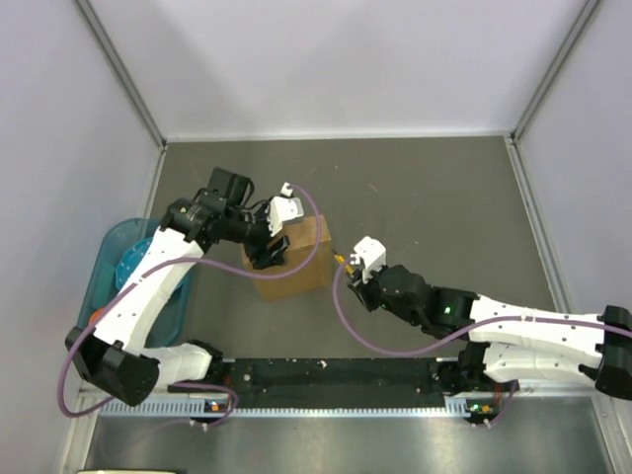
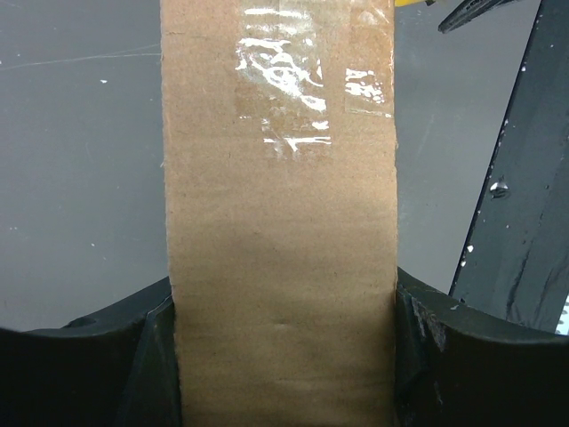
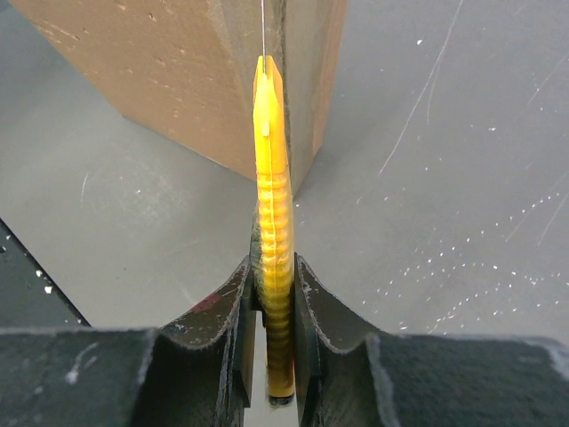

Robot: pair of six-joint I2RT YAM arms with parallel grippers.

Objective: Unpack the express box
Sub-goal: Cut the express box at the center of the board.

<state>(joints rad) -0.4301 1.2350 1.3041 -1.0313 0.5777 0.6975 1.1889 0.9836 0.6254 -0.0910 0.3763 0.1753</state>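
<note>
Express box (image 1: 301,269), flat brown taped cardboard, sits left of centre on grey table (image 1: 444,197), clamped across its narrow sides by left gripper (image 1: 269,247). Right gripper (image 1: 355,267), at box's 3 o'clock, clenches slim yellow utility knife (image 3: 271,222), blade at box corner.

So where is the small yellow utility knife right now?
The knife sits clamped in the right end effector, blade tip at the right-hand edge of the brown cardboard box, mid-table in the top view.
</note>
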